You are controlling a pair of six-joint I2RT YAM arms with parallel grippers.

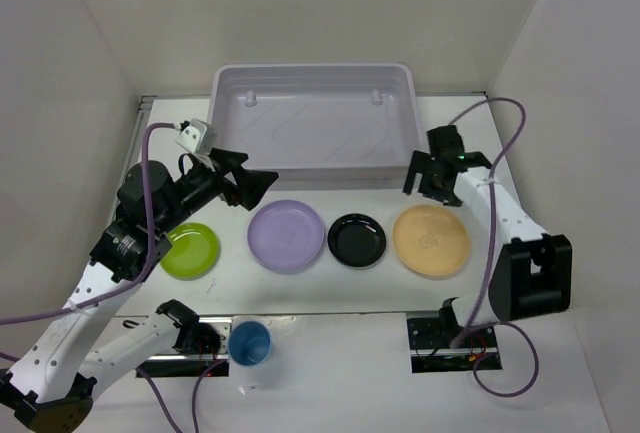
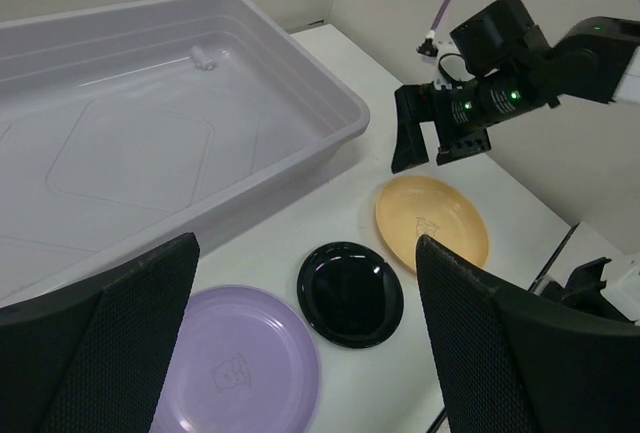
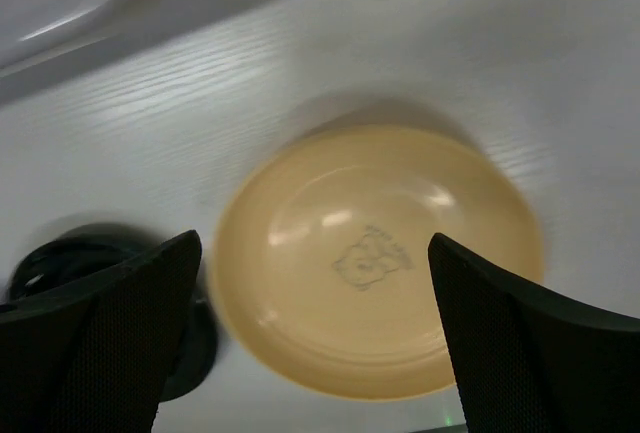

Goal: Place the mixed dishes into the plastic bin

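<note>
Quick tally from overhead cam:

- plates: 4 total, one per colour. green plate (image 1: 190, 250), lavender plate (image 1: 286, 235), black plate (image 1: 357, 239), orange plate (image 1: 431, 240). All in single row just in front of bin (image 1: 315, 128)
- cups: only 1 that I can spot, blue cup (image 1: 250, 342), well in front of bin, on near side of plate row
- bins: 1
- grippers: 2. left gripper (image 1: 262, 188) near bin's front-left, right gripper (image 1: 425, 188) by bin's front-right corner
</note>
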